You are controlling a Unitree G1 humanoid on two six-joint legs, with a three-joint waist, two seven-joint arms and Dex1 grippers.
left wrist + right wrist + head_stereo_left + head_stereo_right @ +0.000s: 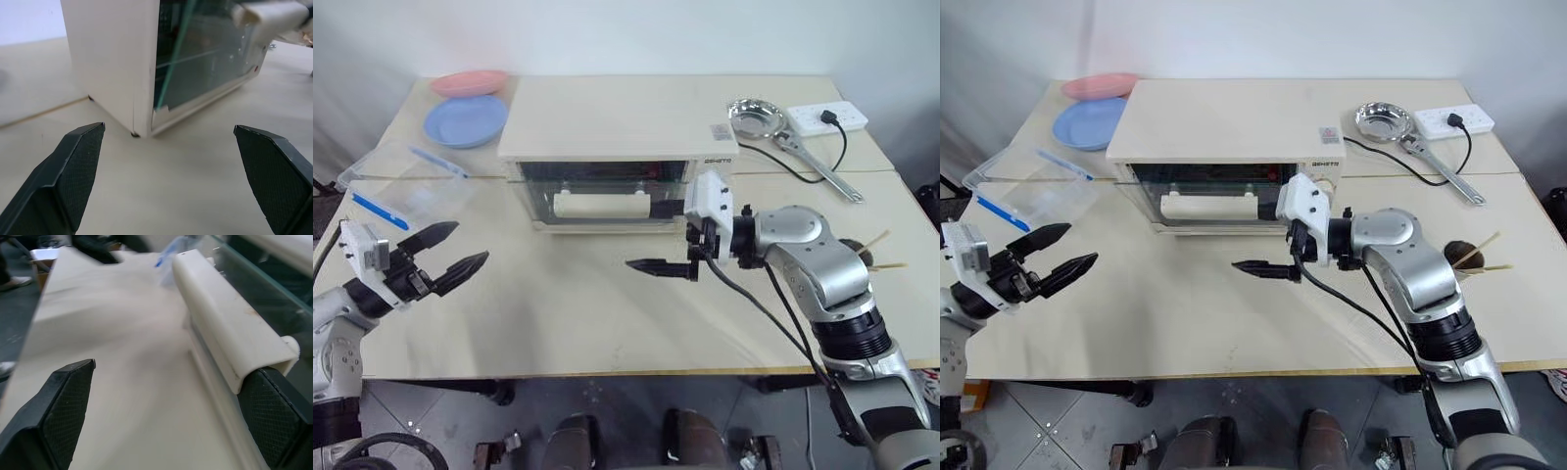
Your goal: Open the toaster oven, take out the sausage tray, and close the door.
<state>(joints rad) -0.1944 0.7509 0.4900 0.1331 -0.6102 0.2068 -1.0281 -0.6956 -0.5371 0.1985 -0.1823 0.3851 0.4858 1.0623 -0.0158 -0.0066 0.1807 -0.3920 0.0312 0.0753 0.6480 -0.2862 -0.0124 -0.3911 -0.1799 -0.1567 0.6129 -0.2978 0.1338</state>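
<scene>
At the middle of the bench [558, 323] stands the toaster oven [617, 127], its door [607, 191] partly open, and the sausage tray is presumably inside (hidden behind the glass). Right hand [658, 266], fingers spread, sits just beside the bar handle [602, 207], likely lined up to grip it. Left hand [445, 253], also spread, waits well apart.

Head pair overhead; wrist views close on toaster oven [607, 147], shared
</scene>
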